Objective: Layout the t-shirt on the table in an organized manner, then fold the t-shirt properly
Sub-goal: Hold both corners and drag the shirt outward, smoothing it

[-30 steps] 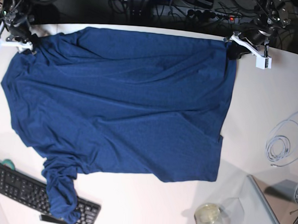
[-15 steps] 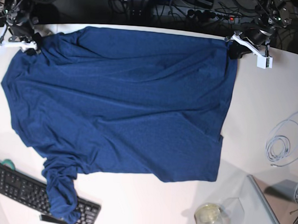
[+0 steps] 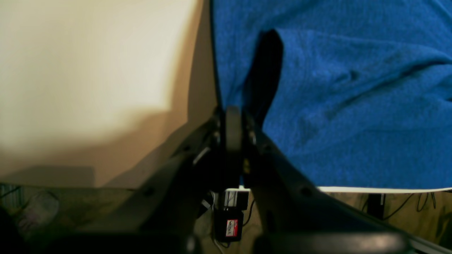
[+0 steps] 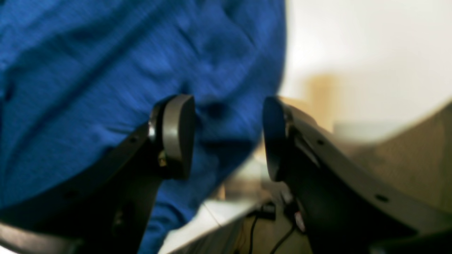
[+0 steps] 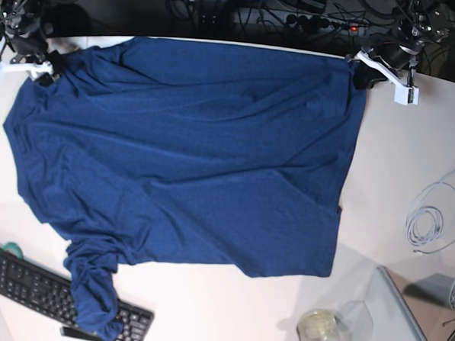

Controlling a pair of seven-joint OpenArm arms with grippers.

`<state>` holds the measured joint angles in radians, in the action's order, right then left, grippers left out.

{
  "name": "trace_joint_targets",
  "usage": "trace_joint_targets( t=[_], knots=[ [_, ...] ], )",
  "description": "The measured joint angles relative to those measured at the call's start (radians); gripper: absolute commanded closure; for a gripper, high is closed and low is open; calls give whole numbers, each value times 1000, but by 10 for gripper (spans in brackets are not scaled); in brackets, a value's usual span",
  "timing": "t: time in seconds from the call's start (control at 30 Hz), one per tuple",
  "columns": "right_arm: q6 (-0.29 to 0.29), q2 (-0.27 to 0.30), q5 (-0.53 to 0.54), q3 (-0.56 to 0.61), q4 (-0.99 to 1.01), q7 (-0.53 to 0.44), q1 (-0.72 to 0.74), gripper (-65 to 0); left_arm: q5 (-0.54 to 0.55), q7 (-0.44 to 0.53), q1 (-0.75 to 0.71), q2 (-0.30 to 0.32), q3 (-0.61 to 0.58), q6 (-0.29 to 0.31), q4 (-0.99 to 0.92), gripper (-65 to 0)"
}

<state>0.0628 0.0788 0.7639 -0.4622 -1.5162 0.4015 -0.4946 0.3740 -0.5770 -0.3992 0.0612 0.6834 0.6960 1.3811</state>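
With the t-shirt point(image 5: 186, 149) spread over most of the table point(image 5: 407, 165) and both arms parked at its far corners, the risk is uneven tension. Left gripper point(image 3: 233, 118) is clenched tight on the far corner hem; the wrist view shows the pads pressed together with blue cloth running into them. Right gripper point(image 4: 227, 135) has its jaws standing apart, cloth bulging between the pads but neither pad visibly pinching it, so I read it as released, not holding. If the left arm pulls now, one corner drags alone and the body skews or rucks up along the diagonal creases already running across it. If the right closes without dropping lower, it may catch only a shallow fold and slip off. The far edge sits right at the table rim on both sides, so any pull outward could tip hem over the edge. The near sleeve point(image 5: 91, 289) is bunched and draped over the keyboard point(image 5: 31, 282); a hard tug could drag the keyboard or leave the sleeve twisted. Cable coil point(image 5: 431, 219) and glass jar point(image 5: 317, 326) are well apart from the cloth, low concern.
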Motion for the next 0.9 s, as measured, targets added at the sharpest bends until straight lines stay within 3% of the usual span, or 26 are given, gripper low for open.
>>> trace_joint_targets(
  t=[0.27,0.43,0.9],
  knots=[
    [-1,6,-3,-55,76,2,32,-300,-1,0,0,0,0,0,0,0],
    [-98,-2,-3,-48,79,6,31,-299,-3,0,0,0,-5,0,0,0],
    [-133,-19,7,-53,121,-32,35,-293,-3,0,0,2,-2,0,0,0]
  ],
)
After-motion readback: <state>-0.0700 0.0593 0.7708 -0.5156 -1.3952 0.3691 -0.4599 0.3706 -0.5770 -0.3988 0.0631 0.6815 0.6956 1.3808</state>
